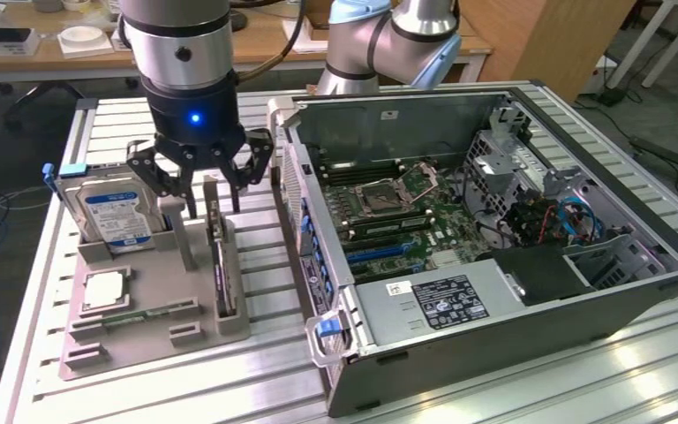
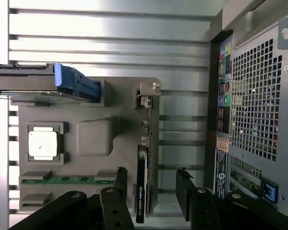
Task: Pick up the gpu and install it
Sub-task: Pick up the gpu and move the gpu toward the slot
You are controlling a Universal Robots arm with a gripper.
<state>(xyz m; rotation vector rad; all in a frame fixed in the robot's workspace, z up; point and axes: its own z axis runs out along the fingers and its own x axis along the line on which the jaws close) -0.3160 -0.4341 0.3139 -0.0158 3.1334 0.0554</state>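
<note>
Pincer: the pincer (image 1: pixel 206 200) (image 2: pixel 151 173) hung on the arm with its two black fingers spread wide apart, and it held nothing.
Gpu: the gpu (image 1: pixel 220 265) (image 2: pixel 142 187) stood on its long edge in a slot of the grey holder (image 1: pixel 151 340) (image 2: pixel 93 136), just under the pincer and in line with the gap between the fingers.
Fingers and card: in the wrist view one finger (image 2: pixel 121 184) stood on each side of the black card, with a free gap on both sides. It could not be told whether the tips had passed below the top edge of the card.
Bracket: a silver-grey metal bracket (image 2: pixel 148 91) closed one end of the card.
Hard drive: the hard drive (image 1: pixel 109 212) (image 2: pixel 38 96) with the blue-and-white label stood upright in its own slot, just beside the pincer on the exterior view's left.
Processor chip: the square silver-topped chip (image 1: pixel 103 290) (image 2: pixel 42 143) lay flat in a recess of the holder, below the pincer and to the exterior view's left of it.
Memory stick: a green memory stick (image 1: pixel 145 315) (image 2: pixel 62 180) lay in the holder just beside the chip.
Computer case: the open computer case (image 1: pixel 621 283) (image 2: pixel 259 105) lay on the slatted metal table (image 1: pixel 198 389) (image 2: pixel 110 43), to the exterior view's right of the pincer, near it but apart.
Motherboard: the motherboard (image 1: pixel 416 225) was seen inside the case.
</note>
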